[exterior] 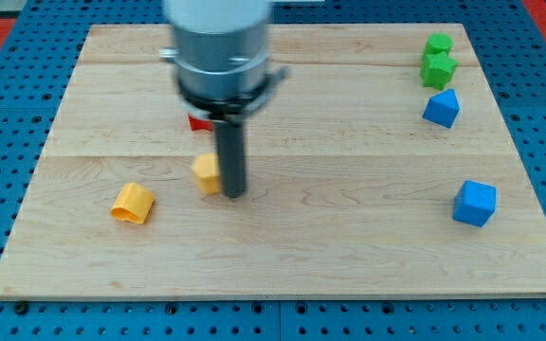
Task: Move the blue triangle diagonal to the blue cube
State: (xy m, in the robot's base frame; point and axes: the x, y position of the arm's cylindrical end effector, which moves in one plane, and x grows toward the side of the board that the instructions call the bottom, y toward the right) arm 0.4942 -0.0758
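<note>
The blue triangle [442,108] lies near the board's right edge, below two green blocks. The blue cube [474,203] lies further down the view, slightly to the right of the triangle. My tip [234,194] is near the board's middle, far to the left of both blue blocks. It stands right beside a small yellow block [206,172], on that block's right side.
Two green blocks [438,44] [438,68] sit at the top right. A yellow-orange block [133,202] lies at the lower left. A red block [198,121] is partly hidden behind the arm. The wooden board [349,256] is edged by a blue pegboard.
</note>
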